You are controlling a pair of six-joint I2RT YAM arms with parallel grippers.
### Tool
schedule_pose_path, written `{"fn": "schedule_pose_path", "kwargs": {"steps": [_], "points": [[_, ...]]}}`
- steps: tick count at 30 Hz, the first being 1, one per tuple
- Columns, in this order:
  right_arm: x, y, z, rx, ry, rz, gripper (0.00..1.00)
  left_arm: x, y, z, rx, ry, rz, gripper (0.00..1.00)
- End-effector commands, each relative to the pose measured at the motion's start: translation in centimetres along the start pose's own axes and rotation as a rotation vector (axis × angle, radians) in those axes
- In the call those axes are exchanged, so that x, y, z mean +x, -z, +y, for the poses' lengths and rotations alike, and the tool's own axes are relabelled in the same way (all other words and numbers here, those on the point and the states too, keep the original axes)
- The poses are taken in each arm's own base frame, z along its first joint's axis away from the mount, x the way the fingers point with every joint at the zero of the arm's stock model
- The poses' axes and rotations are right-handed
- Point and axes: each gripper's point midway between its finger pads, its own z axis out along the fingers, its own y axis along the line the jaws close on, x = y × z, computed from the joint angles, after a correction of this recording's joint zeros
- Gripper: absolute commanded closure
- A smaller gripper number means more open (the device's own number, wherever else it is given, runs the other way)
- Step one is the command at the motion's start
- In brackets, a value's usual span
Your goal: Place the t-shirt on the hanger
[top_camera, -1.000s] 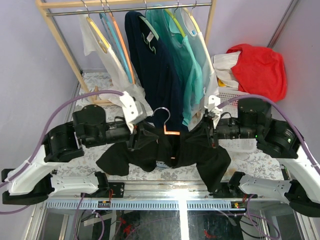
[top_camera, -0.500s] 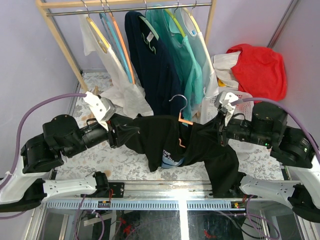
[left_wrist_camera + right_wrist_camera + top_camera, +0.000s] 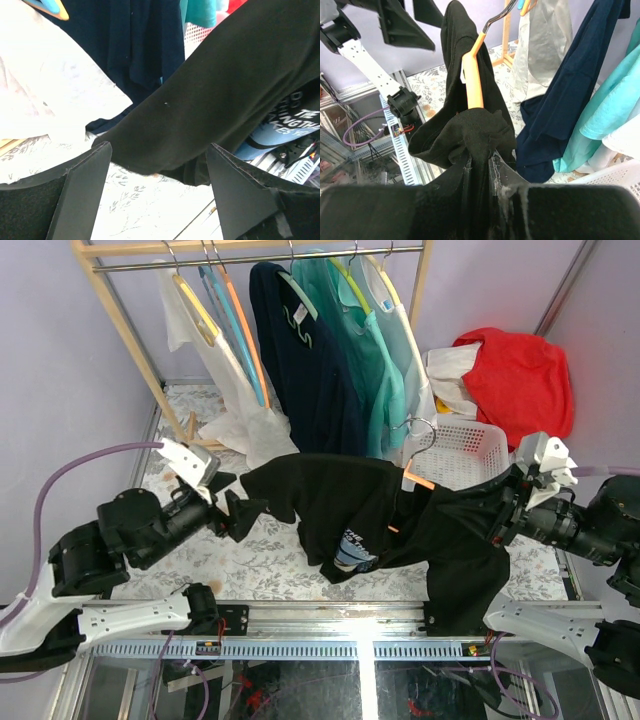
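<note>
**Shirt on the hanger, one sleeve left to settle**

The black t-shirt (image 3: 330, 490) hangs in the air across the centre of the top view, above the table. The orange hanger (image 3: 418, 480) sits in its neck, with the silver hook (image 3: 420, 430) sticking up just right of centre.

At centre right, the right gripper (image 3: 503, 518) is clamped on a bunch of the shirt's fabric. In its wrist view the cloth is gathered between the fingers just below the hanger's arm.

At centre left, the left gripper (image 3: 232, 515) is spread wide and holds nothing, with the sleeve just beyond its fingers (image 3: 75, 195).

The threading looks nearly done. Whether the hanger's far arm reaches into the left shoulder cannot be told. The next move probably calls for the free gripper to take that sleeve and draw it square over the hanger.
</note>
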Motion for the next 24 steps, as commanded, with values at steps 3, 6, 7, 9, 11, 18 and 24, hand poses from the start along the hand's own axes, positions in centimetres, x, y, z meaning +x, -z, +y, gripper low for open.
{"fn": "schedule_pose_path", "kwargs": {"steps": [3,6,7,9,11,18,24], "points": [[-3.4,0.9,1.3,-0.06,0.002,-0.128,1.0,-0.4,-2.5,0.6,-0.075,-0.047,-0.043,0.19],[-3.3,0.9,1.3,-0.061,0.0,-0.125,1.0,-0.6,-3.3,0.0,-0.06,-0.069,-0.044,0.18],[-3.2,0.9,1.3,-0.062,0.0,-0.123,1.0,-0.7,-3.5,-0.2,-0.051,-0.073,-0.049,0.19],[-3.2,0.9,1.2,-0.054,0.0,-0.124,1.0,-1.0,-3.6,-0.5,-0.036,-0.078,-0.056,0.29],[-3.3,1.0,1.1,-0.046,0.003,-0.125,1.0,-1.0,-3.3,-0.3,-0.042,-0.07,-0.055,0.59],[-3.3,0.9,0.3,-0.002,0.006,-0.13,1.0,-2.2,-0.5,2.5,-0.161,0.044,-0.106,1.0],[-3.7,0.5,-0.6,0.046,0.005,-0.15,1.0,-3.4,2.6,5.8,-0.306,0.166,-0.18,1.0]]}}
